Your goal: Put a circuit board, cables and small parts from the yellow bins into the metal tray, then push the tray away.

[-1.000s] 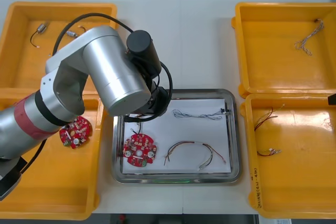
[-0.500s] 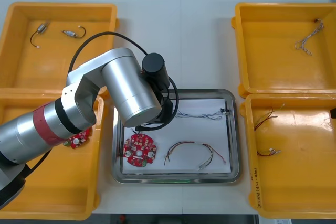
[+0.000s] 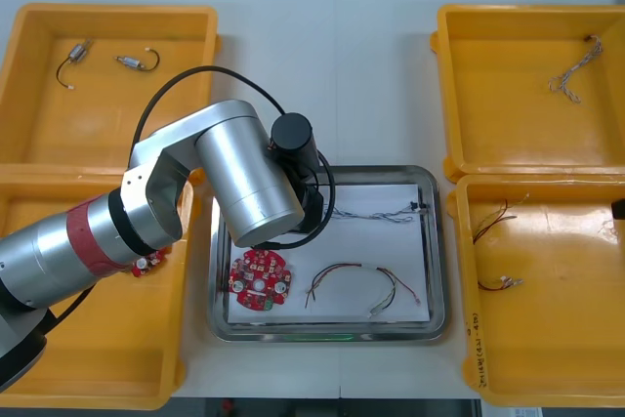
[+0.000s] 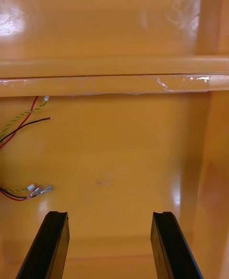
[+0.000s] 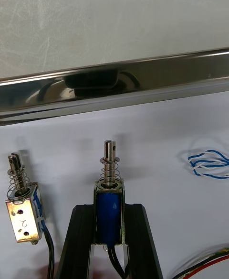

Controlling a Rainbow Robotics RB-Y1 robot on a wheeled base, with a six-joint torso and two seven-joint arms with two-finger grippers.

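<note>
Metal part (image 5: 109, 198) in L tool (image 5: 109, 210), shifted.

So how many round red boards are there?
2. One circuit board lies in the metal tray; another peeks from under the left arm in the near-left yellow bin. More may be hidden.

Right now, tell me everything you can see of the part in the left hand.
The part is a blue body in a metal frame, with a spring-wrapped pin pointing toward the tray rim and a black lead trailing back. The left hand is shut on its sides. It is over the tray's white inside, apart from a second part; whether it rests there I cannot tell.
</note>
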